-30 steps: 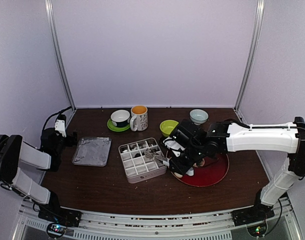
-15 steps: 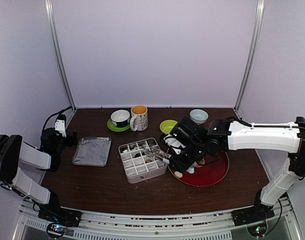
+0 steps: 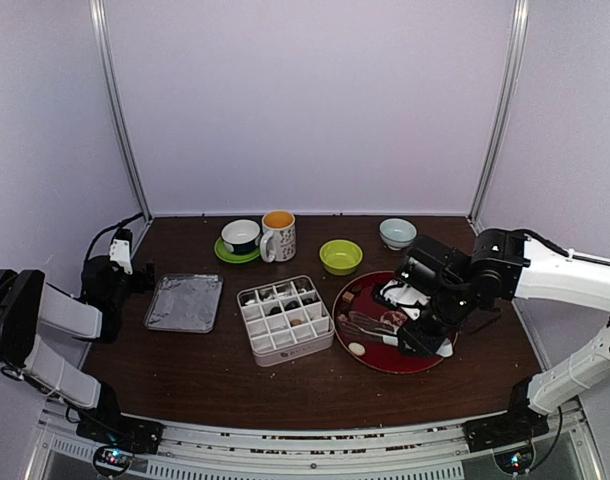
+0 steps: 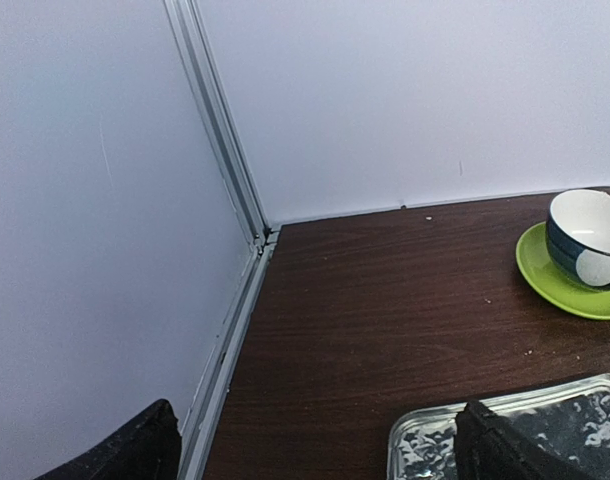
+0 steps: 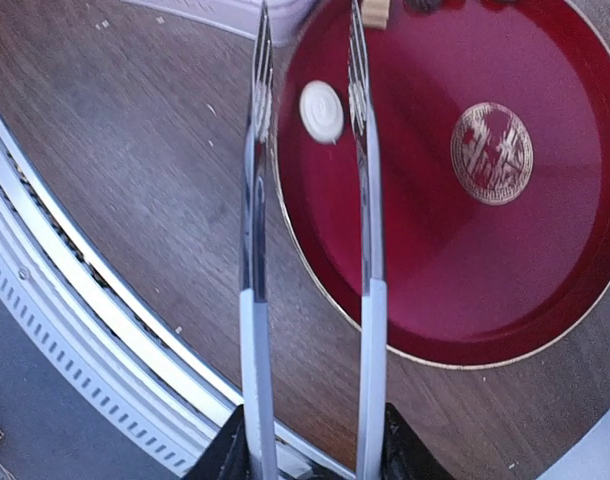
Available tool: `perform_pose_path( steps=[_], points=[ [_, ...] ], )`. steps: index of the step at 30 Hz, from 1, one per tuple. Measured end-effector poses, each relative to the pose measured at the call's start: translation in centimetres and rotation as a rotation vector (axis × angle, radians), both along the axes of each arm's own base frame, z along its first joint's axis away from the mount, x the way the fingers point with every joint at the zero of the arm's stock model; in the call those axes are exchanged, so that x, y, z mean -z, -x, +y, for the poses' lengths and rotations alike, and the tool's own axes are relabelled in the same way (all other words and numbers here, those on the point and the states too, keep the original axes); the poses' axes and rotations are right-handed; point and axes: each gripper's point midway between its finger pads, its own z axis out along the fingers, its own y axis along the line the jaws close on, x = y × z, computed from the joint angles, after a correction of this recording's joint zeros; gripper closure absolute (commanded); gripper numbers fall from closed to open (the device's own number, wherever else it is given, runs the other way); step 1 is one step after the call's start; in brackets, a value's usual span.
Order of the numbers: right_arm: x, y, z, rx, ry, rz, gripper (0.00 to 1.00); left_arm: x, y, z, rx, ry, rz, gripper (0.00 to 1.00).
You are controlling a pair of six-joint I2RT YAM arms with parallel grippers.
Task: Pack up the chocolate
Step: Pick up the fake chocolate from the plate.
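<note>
Two-finger left end effector (image 4: 315,455) wide open, empty; right end effector (image 5: 315,447) grips tongs (image 5: 371,330) above red plate (image 5: 465,280).

Along the far side of the table (image 3: 215,375) stand, left to right, a blue bowl (image 3: 241,235) on a saucer (image 3: 223,253), a mug (image 3: 279,237), a green bowl (image 3: 340,257) and a pale bowl (image 3: 397,233). A foil tray (image 3: 183,302) lies nearer, at left.

Box (image 3: 284,320) is parked mid-tabletop (image 3: 235,385), tray (image 3: 184,302) laid left of it, plate (image 3: 380,365) right, mug (image 3: 278,236) and bowls (image 3: 341,256) lined along the back edge.
</note>
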Motion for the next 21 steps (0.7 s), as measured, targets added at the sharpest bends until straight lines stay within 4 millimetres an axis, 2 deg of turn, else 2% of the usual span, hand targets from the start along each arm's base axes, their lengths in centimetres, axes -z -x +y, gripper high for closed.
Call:
perform_pose_path(
  steps=[2,6,14,21],
  points=[
    [1.0,0.6,-1.4,0.009,0.053,0.036,0.62,0.0,0.0,0.0,0.0,0.0,0.0,0.02],
    [2.0,1.1,-2.7,0.023,0.105,0.072,0.62,0.0,0.0,0.0,0.0,0.0,0.0,0.02],
    [3.5,1.3,-2.6,0.038,0.135,0.116,0.62,0.0,0.0,0.0,0.0,0.0,0.0,0.02],
    [4.7,1.3,-1.8,0.03,0.143,0.151,0.62,0.0,0.0,0.0,0.0,0.0,0.0,0.02]
  ],
)
